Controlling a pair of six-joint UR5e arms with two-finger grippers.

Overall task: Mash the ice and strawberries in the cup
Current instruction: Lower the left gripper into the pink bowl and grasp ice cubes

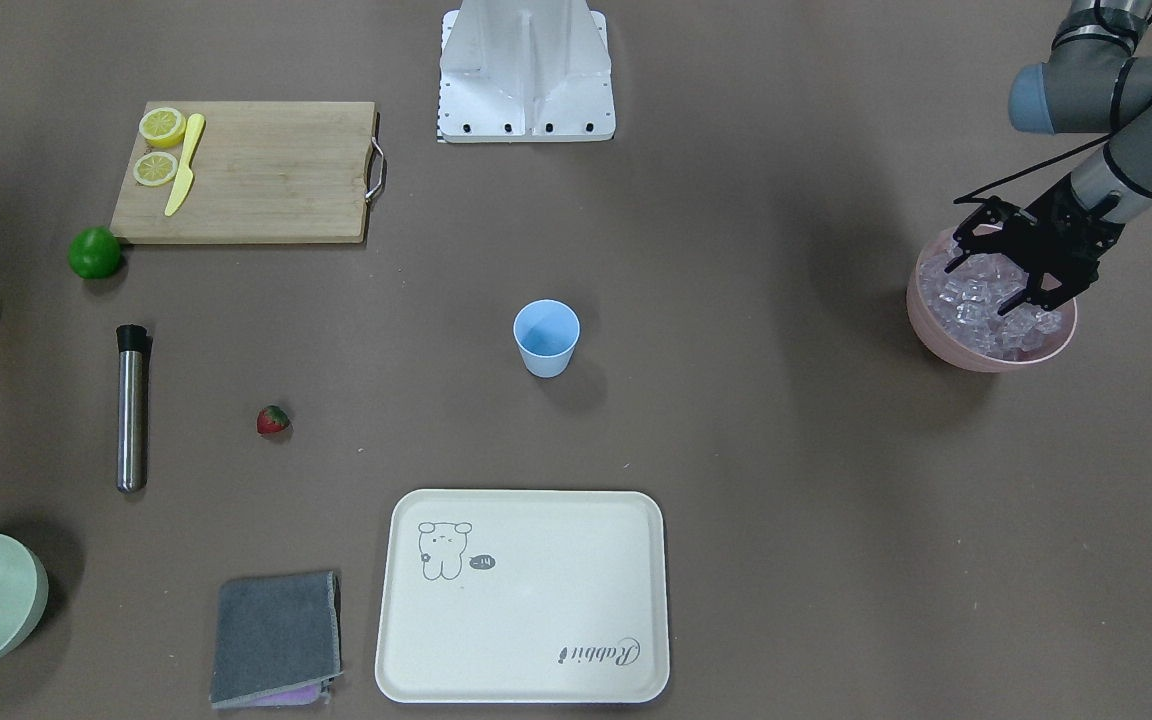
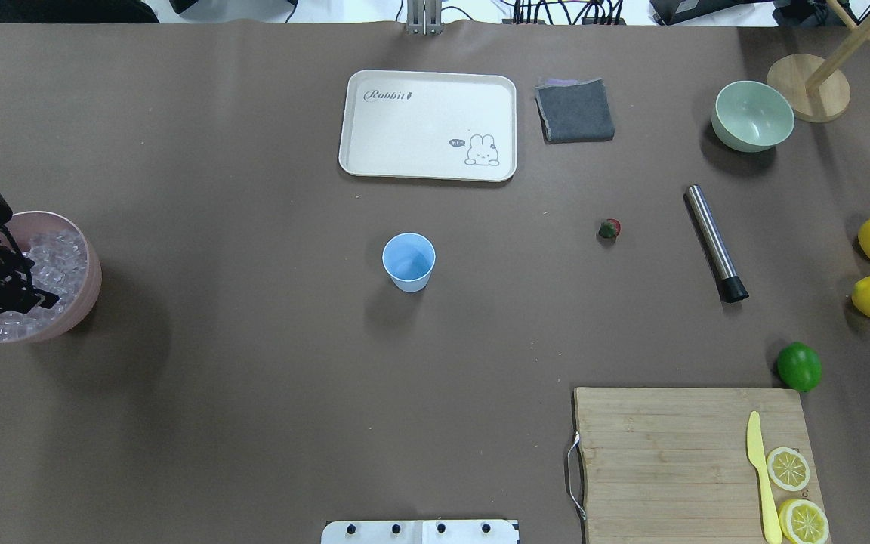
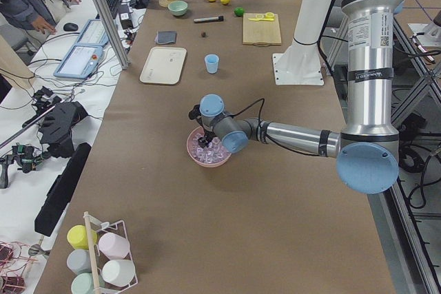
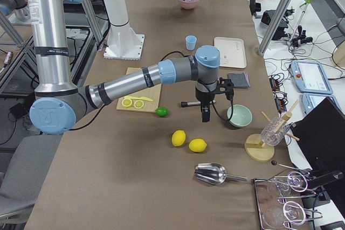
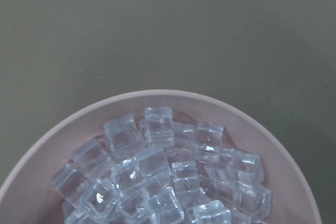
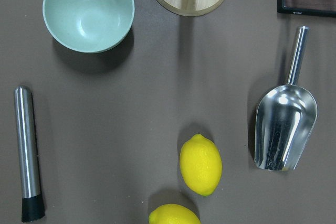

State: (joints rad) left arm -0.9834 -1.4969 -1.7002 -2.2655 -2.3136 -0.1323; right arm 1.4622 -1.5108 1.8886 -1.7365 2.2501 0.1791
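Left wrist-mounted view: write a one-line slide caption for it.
Clear, glassy ice cubes heaped in a round pink plastic bowl on a brown table, seen from directly above.

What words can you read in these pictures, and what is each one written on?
"Rabbit": printed near a corner of the cream rectangular plastic tray.
"hi~": inside the small dark speech bubble beside the tray's drawn rabbit.
The white label on the left arm: too small to read.

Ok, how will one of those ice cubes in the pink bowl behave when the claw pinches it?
The ice looks glassy and smooth-faced, so a cube will probably be slippery and may squirt out. The cubes are heaped loosely in the pink bowl, so neighbours will likely shift. Small and rigid, probably light.
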